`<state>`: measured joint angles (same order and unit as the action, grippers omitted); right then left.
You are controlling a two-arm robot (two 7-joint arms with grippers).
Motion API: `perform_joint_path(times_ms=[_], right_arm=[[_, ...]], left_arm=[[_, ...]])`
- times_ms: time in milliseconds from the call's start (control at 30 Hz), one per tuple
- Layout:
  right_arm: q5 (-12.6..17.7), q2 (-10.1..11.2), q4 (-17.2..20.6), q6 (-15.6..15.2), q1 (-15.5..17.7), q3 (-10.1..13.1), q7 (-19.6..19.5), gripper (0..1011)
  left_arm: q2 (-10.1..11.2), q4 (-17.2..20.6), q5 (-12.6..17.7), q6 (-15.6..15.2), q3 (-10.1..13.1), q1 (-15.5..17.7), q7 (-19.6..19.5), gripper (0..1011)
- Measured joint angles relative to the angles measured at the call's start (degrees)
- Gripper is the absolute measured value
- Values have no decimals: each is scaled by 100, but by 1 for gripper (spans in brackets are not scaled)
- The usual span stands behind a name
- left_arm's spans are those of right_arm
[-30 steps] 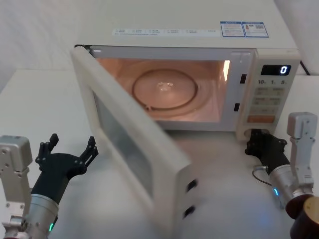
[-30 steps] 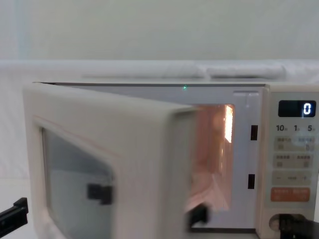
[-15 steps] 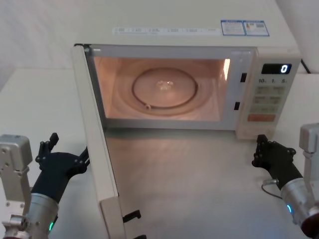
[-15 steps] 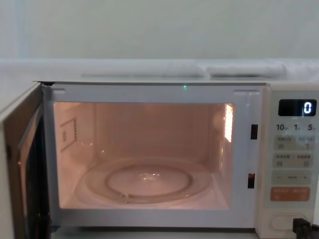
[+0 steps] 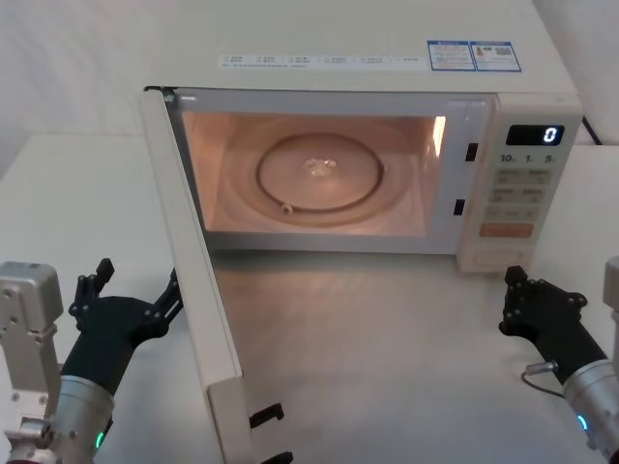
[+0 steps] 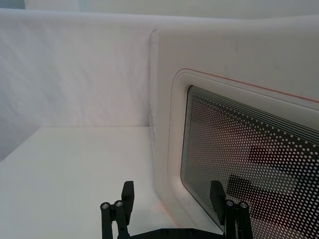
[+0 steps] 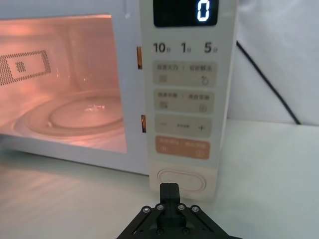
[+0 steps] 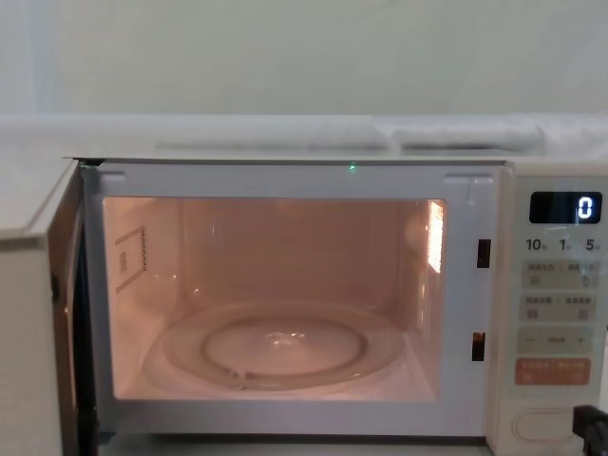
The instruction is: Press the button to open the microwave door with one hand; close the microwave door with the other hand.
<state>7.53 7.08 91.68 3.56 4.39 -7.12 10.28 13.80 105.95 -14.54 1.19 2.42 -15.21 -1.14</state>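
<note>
The microwave door (image 5: pixel 198 290) stands wide open, swung out on its left hinge toward me, and shows edge-on at the left (image 8: pixel 33 332). Its dotted glass window (image 6: pixel 239 149) faces my left gripper (image 5: pixel 131 288), which is open just left of the door's outer face; in the left wrist view the left gripper (image 6: pixel 172 196) has one finger close to the glass. The wide cream button (image 7: pixel 182 180) sits at the foot of the keypad panel (image 5: pixel 481 258) (image 8: pixel 543 425). My right gripper (image 5: pixel 527 295) (image 7: pixel 169 190) is shut, a short way in front of the button and not touching it.
The lit cavity holds a glass turntable (image 5: pixel 319 172). The display (image 7: pixel 185 11) reads 0. An orange-red key (image 7: pixel 182 147) lies just above the button. A black cable (image 7: pixel 266 82) runs behind the microwave on the right. White table (image 5: pixel 387 367) spreads in front.
The door swung from half open to wide open. My right gripper drew back from the button toward me. The left gripper stayed put.
</note>
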Motion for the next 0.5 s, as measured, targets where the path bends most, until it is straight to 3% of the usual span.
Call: perform_joint_path(times_ms=[200, 500], right_arm=[[122, 60, 49, 260, 65, 70, 58, 124], [331, 417, 83, 431, 110, 51, 426, 389]], left_arm=[[0, 0, 0, 0, 0, 0, 0, 1001], [0, 0, 0, 0, 0, 0, 0, 1001]])
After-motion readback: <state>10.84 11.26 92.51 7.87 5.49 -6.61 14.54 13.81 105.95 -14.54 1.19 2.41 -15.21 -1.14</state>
